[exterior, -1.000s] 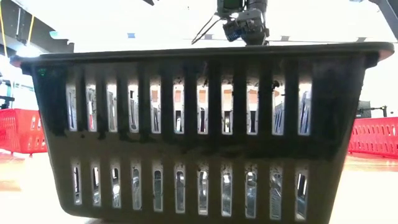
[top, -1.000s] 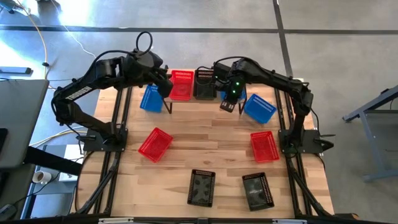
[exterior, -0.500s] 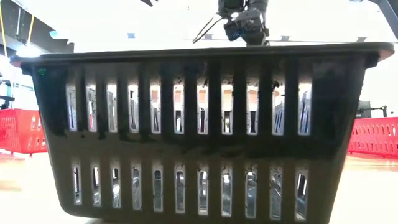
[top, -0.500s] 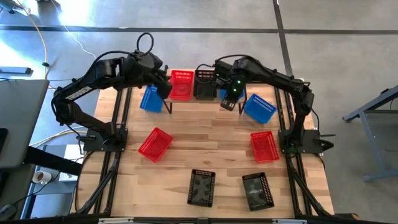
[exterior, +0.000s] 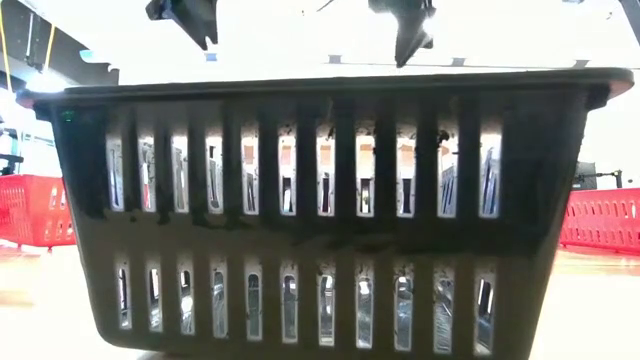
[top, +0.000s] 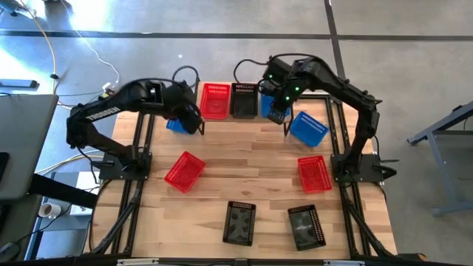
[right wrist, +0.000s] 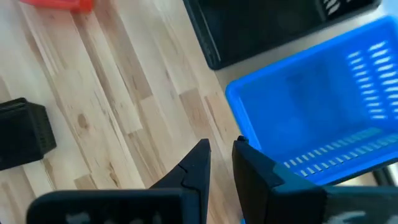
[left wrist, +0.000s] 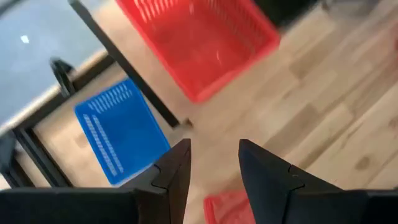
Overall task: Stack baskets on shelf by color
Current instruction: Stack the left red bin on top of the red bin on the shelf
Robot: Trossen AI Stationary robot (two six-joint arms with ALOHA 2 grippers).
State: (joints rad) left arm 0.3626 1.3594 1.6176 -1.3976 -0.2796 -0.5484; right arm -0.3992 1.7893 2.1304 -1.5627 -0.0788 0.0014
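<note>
We see the shelf (top: 238,120) at the far edge of the table (top: 251,185), carrying a red basket (top: 215,100), a black basket (top: 244,100) and a blue basket (top: 267,106) side by side. The left gripper (top: 194,118) hangs near the shelf's left end; in its wrist view the fingers (left wrist: 176,168) stand slightly apart and empty, above bare wood between a blue basket (left wrist: 118,130) and the red one (left wrist: 196,43) on the shelf. The right gripper (top: 278,112) sits at the shelf's right end, by the blue basket there; its fingers (right wrist: 196,165) show a narrow gap and hold nothing, with that blue basket (right wrist: 323,112) just beside them. On the table lie another blue basket (top: 308,127) to the right, a tilted red basket (top: 184,171) on the left, a red basket (top: 314,174) on the right, and two black baskets (top: 239,222) (top: 306,226) near the front edge. In the low view one black basket (exterior: 320,210) fills the frame.
</note>
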